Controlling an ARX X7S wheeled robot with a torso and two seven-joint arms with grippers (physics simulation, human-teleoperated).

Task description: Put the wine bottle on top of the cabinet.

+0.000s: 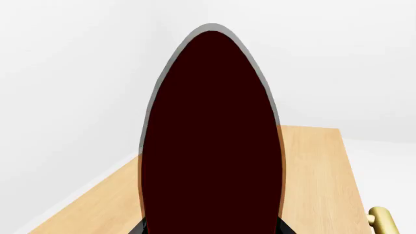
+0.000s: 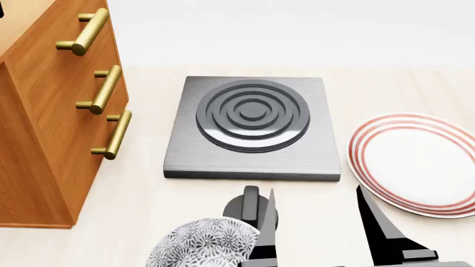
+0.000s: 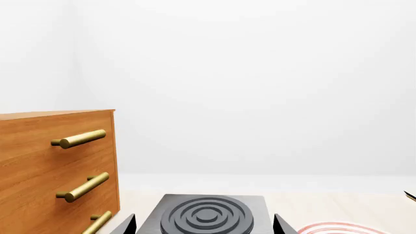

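In the left wrist view the wine bottle (image 1: pixel 211 136) fills the middle as a long dark, almost black-red body with a grey edge. My left gripper (image 1: pixel 213 230) is shut on it, one black fingertip showing on each side. The bottle is held over the cabinet's pale wooden top (image 1: pixel 312 180); I cannot tell whether it touches. The bottle's neck, cork and label are hidden. The orange-brown cabinet (image 2: pixel 44 128) with brass bar handles stands at the left of the head view and shows in the right wrist view (image 3: pixel 39 161). My right gripper (image 2: pixel 319 233) (image 3: pixel 204 226) is open and empty, low in front.
A grey square hob (image 2: pixel 252 125) with raised rings lies in the middle of the counter. A white plate with red rings (image 2: pixel 423 161) lies to its right. A grey patterned bowl (image 2: pixel 200 242) sits at the near edge, left of my right gripper. A brass handle (image 1: pixel 383 219) juts below the cabinet top.
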